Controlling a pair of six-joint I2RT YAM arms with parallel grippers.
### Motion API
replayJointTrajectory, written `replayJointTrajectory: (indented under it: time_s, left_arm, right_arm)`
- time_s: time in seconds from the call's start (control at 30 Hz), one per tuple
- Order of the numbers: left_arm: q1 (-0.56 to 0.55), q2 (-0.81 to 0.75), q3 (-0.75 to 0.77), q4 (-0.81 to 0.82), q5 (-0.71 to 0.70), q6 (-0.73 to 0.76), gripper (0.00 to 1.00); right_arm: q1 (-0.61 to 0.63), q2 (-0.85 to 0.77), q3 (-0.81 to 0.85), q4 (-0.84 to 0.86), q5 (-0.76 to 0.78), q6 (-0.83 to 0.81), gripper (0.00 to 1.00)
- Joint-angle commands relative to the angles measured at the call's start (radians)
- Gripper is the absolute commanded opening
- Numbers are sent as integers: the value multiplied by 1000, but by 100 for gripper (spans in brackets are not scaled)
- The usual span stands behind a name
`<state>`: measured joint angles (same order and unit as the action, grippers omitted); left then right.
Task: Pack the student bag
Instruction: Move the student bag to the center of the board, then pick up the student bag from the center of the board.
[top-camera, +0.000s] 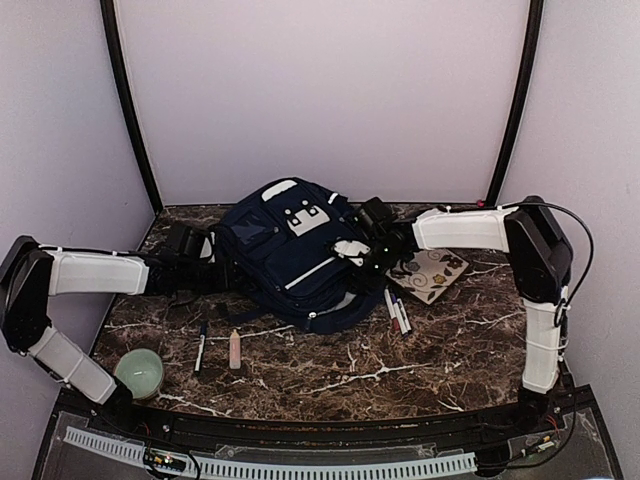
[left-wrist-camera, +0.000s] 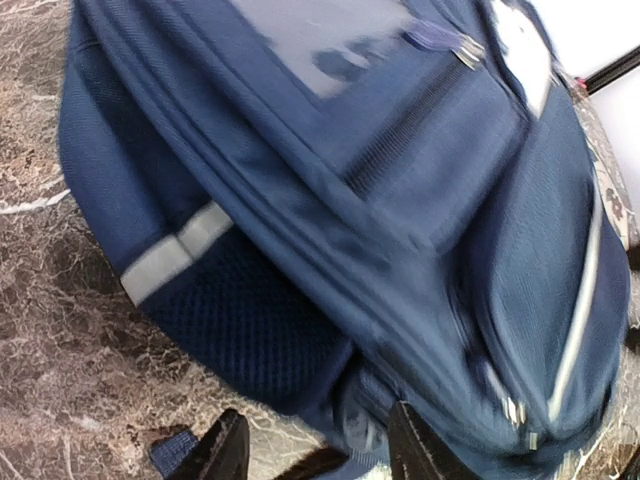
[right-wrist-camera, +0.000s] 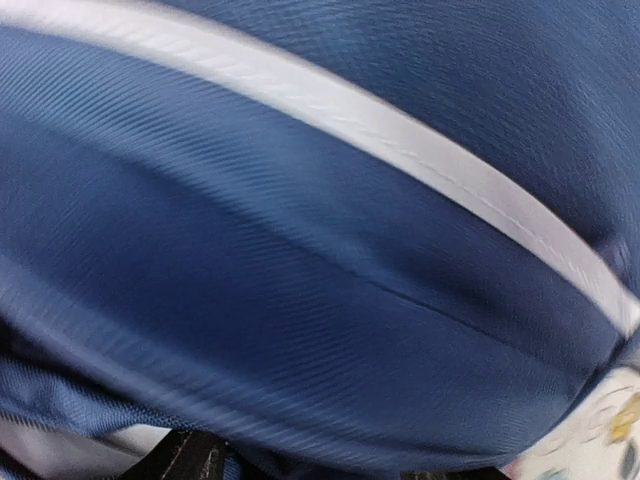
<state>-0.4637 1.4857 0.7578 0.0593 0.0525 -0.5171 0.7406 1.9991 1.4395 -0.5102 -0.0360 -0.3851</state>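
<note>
Nearest me, my left gripper (left-wrist-camera: 318, 425) had its black fingers spread at the mesh side pocket of the student bag (top-camera: 300, 255). The bag, ribbed navy weave with a smooth white stripe, lay mid-table on veiny brown marble (top-camera: 450, 350) between both arms. The right gripper (top-camera: 372, 245) was up against it, and its jaws stood part open.

Left arm (top-camera: 95, 272) and right arm (top-camera: 465, 230) clad in white shells, black housings (top-camera: 540, 245) seen at joints, thin black cable (top-camera: 589, 245) looped off right elbow, left hand (left-wrist-camera: 316, 420) and right hand (top-camera: 367, 243) finished black, blunt black fingers (left-wrist-camera: 228, 452) noted.
</note>
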Motion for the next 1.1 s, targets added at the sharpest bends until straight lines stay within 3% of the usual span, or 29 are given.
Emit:
replayJointTrajectory:
  time_s: [0.0, 0.13, 0.3, 0.5, 0.67, 0.7, 0.73, 0.77, 0.9, 0.97, 1.07]
  left_arm:
    - [0, -95, -51, 16, 25, -2, 50]
    - [-21, -185, -126, 71, 81, 55, 48]
    - [-139, -236, -166, 112, 109, 277, 46]
    - [-300, -167, -143, 157, 166, 560, 45]
    - [-313, -50, -57, 129, 209, 734, 42]
    - [-313, -21, -28, 107, 200, 768, 41]
    - [-313, 9, -2, 84, 185, 794, 40]
    - [-313, 34, 20, 72, 170, 818, 39]
    - [-313, 101, 52, 113, 159, 881, 37]
    - [-313, 129, 68, 131, 181, 899, 37]
    - [-313, 184, 113, 102, 223, 932, 36]
  right_arm:
    - [-62, 74, 152, 72, 57, 32, 58]
    - [-71, 35, 164, 24, 36, 40, 59]
    - [-72, -144, 46, 4, -3, 53, 65]
    - [-75, -286, -16, -52, -69, 88, 70]
    - [-89, -391, -86, -24, -189, 109, 70]
    - [-91, -414, -101, -9, -207, 116, 74]
    - [-92, -447, -122, 15, -213, 127, 94]
    - [-92, -471, -142, 38, -214, 144, 99]
    - [-98, -520, -179, 64, -180, 200, 100]
    - [-104, -518, -183, 37, -233, 191, 99]
    - [-108, -485, -162, -31, -290, 206, 87]
